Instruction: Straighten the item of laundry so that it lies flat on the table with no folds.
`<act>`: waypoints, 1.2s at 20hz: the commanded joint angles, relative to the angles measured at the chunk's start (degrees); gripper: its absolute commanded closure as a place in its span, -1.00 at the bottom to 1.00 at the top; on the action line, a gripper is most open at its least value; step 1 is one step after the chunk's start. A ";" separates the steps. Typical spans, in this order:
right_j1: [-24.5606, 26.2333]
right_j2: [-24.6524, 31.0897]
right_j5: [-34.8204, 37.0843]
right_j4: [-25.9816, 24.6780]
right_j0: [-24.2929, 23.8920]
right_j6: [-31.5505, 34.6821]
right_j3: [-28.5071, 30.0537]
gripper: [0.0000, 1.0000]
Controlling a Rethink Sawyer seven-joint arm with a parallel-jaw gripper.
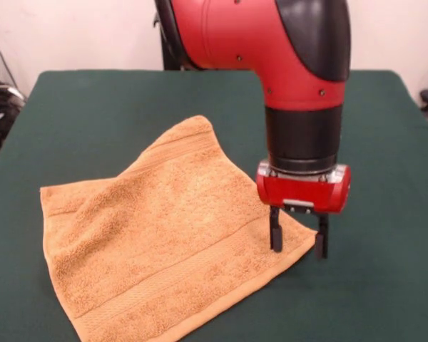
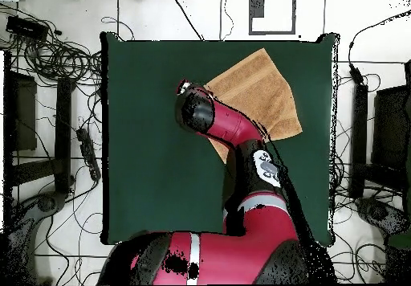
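Note:
The orange-tan towel (image 1: 164, 235) lies spread on the dark green table (image 1: 93, 107), with woven bands near its far and near edges. Its back left part looks rumpled, with a low ridge. My gripper (image 1: 298, 241) is open and points down at a slant at the towel's right corner. One finger (image 1: 276, 235) is over the cloth and the other stands just past the corner, tips a little above the table. In the overhead view the towel (image 2: 261, 94) sits near the table's (image 2: 152, 138) far right part. The arm hides the gripper and one towel corner there.
The red arm (image 1: 292, 50) comes down from the top over the table's right half. In the overhead view cables (image 2: 64, 58) and dark equipment (image 2: 20, 114) lie on the floor round the table. The towel's near edge reaches the bottom of the front view.

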 commanded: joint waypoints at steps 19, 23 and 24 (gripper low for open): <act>3.35 5.54 2.72 -0.96 1.76 7.31 -0.92 -1.00; 3.34 4.89 2.71 -1.10 2.09 7.21 -1.18 1.00; 3.34 4.77 2.77 -1.11 2.15 7.18 -1.26 1.00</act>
